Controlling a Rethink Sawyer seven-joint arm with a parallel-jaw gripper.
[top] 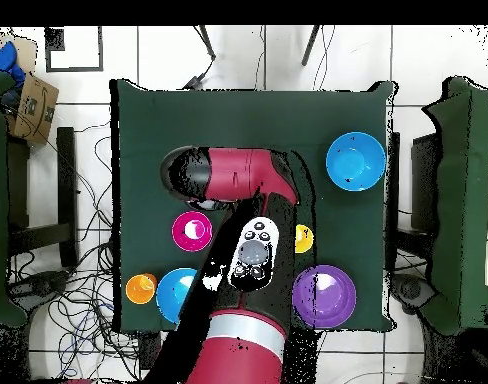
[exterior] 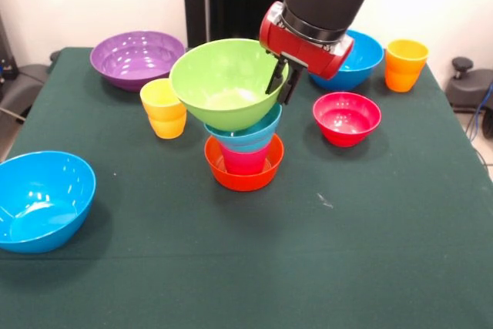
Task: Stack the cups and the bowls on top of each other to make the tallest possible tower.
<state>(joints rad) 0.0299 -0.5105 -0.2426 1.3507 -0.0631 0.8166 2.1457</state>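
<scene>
Bowls and cups sit scattered on your dark green cloth-covered worktop (exterior: 231, 267), all smooth glossy plastic. Near the middle you have the tower (exterior: 240, 136): a shallow orange bowl (exterior: 243, 177) at the base, a red-pink cup (exterior: 245, 161) standing in it, a small light blue bowl (exterior: 248, 137) on that, and a wide lime green bowl (exterior: 225, 82) on top, tipped a little toward the camera. Your tool (exterior: 279, 81) has its two dark fingers either side of the green bowl's thin rim, on the right in the front view, one inside and one outside; you cannot tell from here whether they press it. Just left of the stack stands a yellow cup (exterior: 163, 107) with stepped sides. Behind it lies the big round purple bowl (exterior: 137, 58). One blue bowl (exterior: 42, 199) rests near the front left edge, another (exterior: 359, 61) is partly hidden behind the red arm. A small red bowl (exterior: 347, 117) and an orange cup (exterior: 405, 65) lie to the right.
</scene>
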